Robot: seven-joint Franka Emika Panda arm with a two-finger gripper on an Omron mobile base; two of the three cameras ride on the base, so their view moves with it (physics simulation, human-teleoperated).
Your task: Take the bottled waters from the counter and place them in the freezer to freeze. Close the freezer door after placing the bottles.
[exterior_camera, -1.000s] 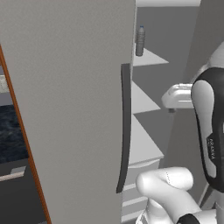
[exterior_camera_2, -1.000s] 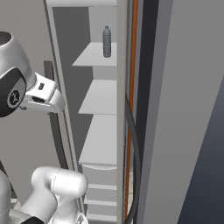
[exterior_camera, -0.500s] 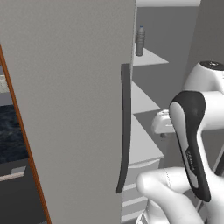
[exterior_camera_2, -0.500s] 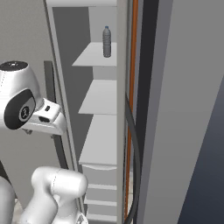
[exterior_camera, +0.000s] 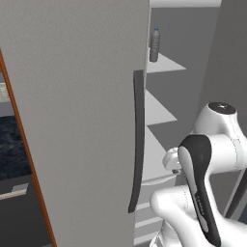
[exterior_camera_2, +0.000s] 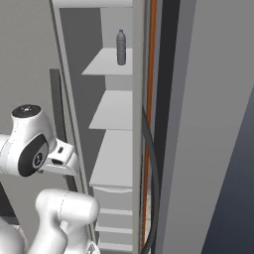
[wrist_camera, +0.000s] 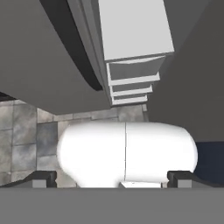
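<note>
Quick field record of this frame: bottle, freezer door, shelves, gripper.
bottle: one grey-clear bottle upright on the top shelf
freezer: open, white shelves showing
door: grey door stands ajar, dark bar handle facing the base
lower shelves: bare where they show
gripper: gripper open, holds nothing, pointing down at the tiled floor by the freezer's foot

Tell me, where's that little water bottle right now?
The bottle stands upright on the top white shelf inside the open freezer, near the middle of the shelf's depth, high in both base views.
</note>
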